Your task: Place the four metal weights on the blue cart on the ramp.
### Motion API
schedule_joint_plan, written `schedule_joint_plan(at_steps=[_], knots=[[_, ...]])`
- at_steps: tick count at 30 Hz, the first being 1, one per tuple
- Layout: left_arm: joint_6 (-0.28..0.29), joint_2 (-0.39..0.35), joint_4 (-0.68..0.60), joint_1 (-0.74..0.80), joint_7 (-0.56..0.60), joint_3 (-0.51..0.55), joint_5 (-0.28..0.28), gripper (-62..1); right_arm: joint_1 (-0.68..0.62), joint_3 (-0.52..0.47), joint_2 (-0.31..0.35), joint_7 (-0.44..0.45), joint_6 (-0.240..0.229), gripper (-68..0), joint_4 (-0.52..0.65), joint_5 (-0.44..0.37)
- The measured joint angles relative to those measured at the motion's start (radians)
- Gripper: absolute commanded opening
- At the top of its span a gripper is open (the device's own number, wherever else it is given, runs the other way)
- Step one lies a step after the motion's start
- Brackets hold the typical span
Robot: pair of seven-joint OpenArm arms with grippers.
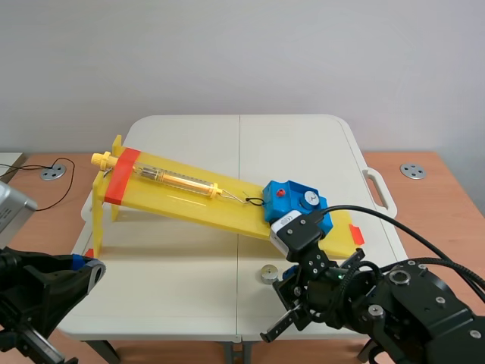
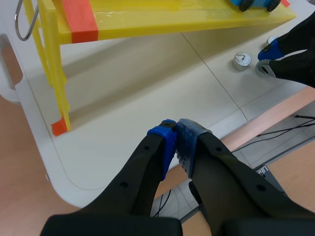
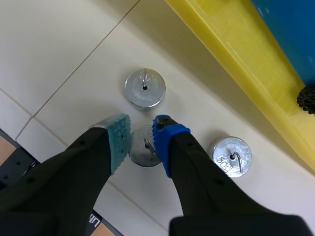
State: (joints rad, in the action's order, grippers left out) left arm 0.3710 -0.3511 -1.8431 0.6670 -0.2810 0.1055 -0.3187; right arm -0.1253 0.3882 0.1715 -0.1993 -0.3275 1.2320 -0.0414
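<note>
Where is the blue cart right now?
In the scene view the blue cart sits right of centre, at the yellow ramp's low end; a weight lies on the table beside it.

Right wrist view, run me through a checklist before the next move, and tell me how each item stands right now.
1. Middle weight centred at the right gripper: ok.
2. Firm grip on it: cannot tell; contact is not clear.
3. Neighbours stand apart from it, the weight ahead and the hooked weight: ok.
4. Blue cart sits on the yellow ramp, no weight on top: ok.
5. Left gripper shut on nothing, away from the weights: ok.
6. All four weights located: cannot tell; only three show here.
</note>
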Motion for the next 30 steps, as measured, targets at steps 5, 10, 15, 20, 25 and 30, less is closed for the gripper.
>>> schedule_joint_plan(at_steps=[5, 10, 15, 20, 25, 30], knots=[[0.000, 0.000, 0.000, 0.000, 0.000, 0.000, 0.000, -57.3, 0.000, 0.000, 0.000, -0.004, 0.021, -66.4, 0.000, 0.000], [0.000, 0.000, 0.000, 0.000, 0.000, 0.000, 0.000, -57.3, 0.000, 0.000, 0.001, -0.003, 0.021, -66.7, 0.000, 0.000], [0.000, 0.000, 0.000, 0.000, 0.000, 0.000, 0.000, -57.3, -0.004, 0.000, 0.026, -0.018, 0.021, -66.7, 0.018, -0.040], [0.000, 0.000, 0.000, 0.000, -0.005, 0.000, 0.000, -57.3, -0.071, -0.050, 0.081, -0.082, 0.017, -66.7, 0.144, -0.106], [0.000, 0.000, 0.000, 0.000, -0.007, 0.000, 0.000, -57.3, -0.173, -0.162, 0.109, -0.151, -0.013, -66.7, 0.325, -0.180], [0.000, 0.000, 0.000, 0.000, -0.007, 0.000, 0.000, -57.3, -0.256, -0.290, 0.109, -0.220, -0.054, -66.7, 0.472, -0.286]])
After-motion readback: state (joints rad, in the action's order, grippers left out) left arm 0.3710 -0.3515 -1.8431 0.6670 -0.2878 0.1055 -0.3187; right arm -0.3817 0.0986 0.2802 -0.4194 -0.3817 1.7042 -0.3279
